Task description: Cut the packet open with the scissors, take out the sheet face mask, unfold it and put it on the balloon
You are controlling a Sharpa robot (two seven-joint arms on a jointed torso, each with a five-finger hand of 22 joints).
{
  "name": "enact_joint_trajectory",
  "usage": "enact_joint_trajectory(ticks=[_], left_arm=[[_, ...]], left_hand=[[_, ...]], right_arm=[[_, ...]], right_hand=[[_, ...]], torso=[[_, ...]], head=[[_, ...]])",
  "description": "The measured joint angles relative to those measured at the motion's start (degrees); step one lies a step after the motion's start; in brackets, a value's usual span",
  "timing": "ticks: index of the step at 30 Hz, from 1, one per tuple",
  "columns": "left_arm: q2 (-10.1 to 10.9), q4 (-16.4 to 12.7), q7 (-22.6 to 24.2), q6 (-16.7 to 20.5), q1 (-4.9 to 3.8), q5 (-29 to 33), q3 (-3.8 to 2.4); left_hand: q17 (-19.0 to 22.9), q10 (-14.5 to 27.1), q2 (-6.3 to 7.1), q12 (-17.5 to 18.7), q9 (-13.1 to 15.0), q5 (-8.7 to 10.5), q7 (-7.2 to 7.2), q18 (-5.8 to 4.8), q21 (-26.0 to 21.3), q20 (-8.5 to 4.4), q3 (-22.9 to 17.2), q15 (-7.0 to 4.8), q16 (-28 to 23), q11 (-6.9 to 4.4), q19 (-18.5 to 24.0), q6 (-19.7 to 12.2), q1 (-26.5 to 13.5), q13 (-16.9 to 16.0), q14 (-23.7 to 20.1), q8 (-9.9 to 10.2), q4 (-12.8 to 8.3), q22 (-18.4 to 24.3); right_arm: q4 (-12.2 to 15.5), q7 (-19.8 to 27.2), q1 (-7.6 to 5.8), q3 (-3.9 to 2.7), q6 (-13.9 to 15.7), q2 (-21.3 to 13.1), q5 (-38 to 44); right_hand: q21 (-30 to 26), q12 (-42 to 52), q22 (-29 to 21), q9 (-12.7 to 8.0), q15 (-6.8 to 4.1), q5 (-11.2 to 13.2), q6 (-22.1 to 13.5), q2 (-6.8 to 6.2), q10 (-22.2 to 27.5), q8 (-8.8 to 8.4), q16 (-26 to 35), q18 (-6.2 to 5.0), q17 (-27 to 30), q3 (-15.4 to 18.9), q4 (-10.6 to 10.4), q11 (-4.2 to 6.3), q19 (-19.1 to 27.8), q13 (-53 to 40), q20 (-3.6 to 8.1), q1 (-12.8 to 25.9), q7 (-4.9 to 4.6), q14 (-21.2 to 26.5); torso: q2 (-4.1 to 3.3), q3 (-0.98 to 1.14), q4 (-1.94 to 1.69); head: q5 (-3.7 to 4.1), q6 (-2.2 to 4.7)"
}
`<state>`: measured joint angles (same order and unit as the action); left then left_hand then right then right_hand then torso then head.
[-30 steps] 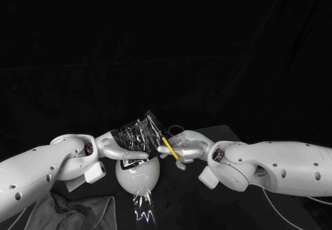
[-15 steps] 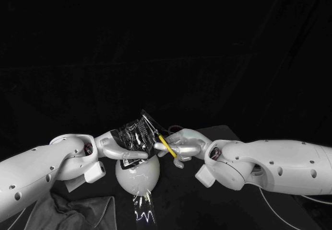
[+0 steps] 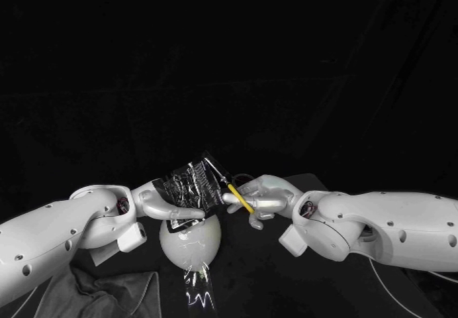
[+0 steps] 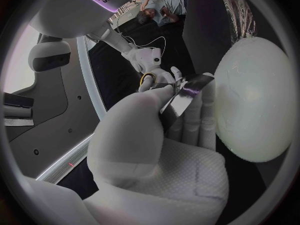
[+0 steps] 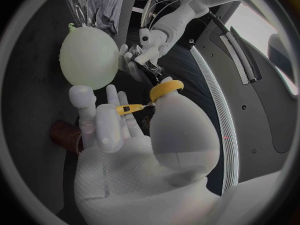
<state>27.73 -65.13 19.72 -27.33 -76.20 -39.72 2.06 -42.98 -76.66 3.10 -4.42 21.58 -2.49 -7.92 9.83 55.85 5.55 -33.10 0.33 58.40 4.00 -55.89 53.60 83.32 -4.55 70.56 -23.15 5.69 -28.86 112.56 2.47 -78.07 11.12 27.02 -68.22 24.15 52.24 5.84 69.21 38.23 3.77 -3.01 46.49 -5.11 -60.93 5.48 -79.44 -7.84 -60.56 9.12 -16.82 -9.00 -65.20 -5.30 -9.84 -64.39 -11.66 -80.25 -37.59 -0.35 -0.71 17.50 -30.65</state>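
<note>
Presently, step: cutting the packet open; judged under way, as no opened edge could be made out.
Left hand [image 3: 168, 203]: pinched the lower part of the packet [image 3: 191, 181] between thumb and fingers and held it up on edge, with its free upper part standing above the fingertips.
Right hand [image 3: 265, 199]: was closed on the scissors [image 3: 237, 197], thumb through a yellow ring, the other fingers curled round the handle.
Scissors: the dark blades reached from the right hand toward the packet edge on that hand's side; whether they bit into the foil could not be told.
Balloon [image 3: 191, 242]: sat just beneath the left hand, close beside its fingers; whether they touched could not be told.
Sheet face mask: presumably inside the packet, not yet out.
Packet handling: probably light, thin and glossy, so it would flop and slip; best pinched firmly close under the cut line, so the strip above stayed taut for the blades.
Mask handling: likely wet, soft and easy to tear; better drawn out by one edge with a gentle pinch.
Risk: the blade tips worked near the balloon, which a point would burst.
Grey cloth [image 3: 95, 288]: lay well apart from both hands, beneath the left forearm.
</note>
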Motion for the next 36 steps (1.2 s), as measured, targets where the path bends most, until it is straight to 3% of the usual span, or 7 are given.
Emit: enact_joint_trajectory(ticks=[36], left_arm=[[-0.5,0.9,-0.8,0.5,0.03,0.4,0.06]], left_hand=[[-0.4,-0.1,-0.04,0.1,0.0,0.00,0.12,-0.16,0.0,0.00,0.0,0.12,0.2,-0.15,0.0,-0.1,0.0,0.0,0.1,0.1,0.0,-0.1]], right_arm=[[1.8,-0.1,-0.01,0.02,0.2,-1.0,-0.3]], right_hand=[[-0.2,0.2,0.0,-0.2,0.00,0.0,0.3,0.00,0.0,0.28,0.1,0.40,0.3,0.0,0.0,0.01,0.0,0.4,-0.01,0.0,0.27,0.0]], torso=[[-0.04,-0.02,0.02]], head=[[0.21,0.48]])
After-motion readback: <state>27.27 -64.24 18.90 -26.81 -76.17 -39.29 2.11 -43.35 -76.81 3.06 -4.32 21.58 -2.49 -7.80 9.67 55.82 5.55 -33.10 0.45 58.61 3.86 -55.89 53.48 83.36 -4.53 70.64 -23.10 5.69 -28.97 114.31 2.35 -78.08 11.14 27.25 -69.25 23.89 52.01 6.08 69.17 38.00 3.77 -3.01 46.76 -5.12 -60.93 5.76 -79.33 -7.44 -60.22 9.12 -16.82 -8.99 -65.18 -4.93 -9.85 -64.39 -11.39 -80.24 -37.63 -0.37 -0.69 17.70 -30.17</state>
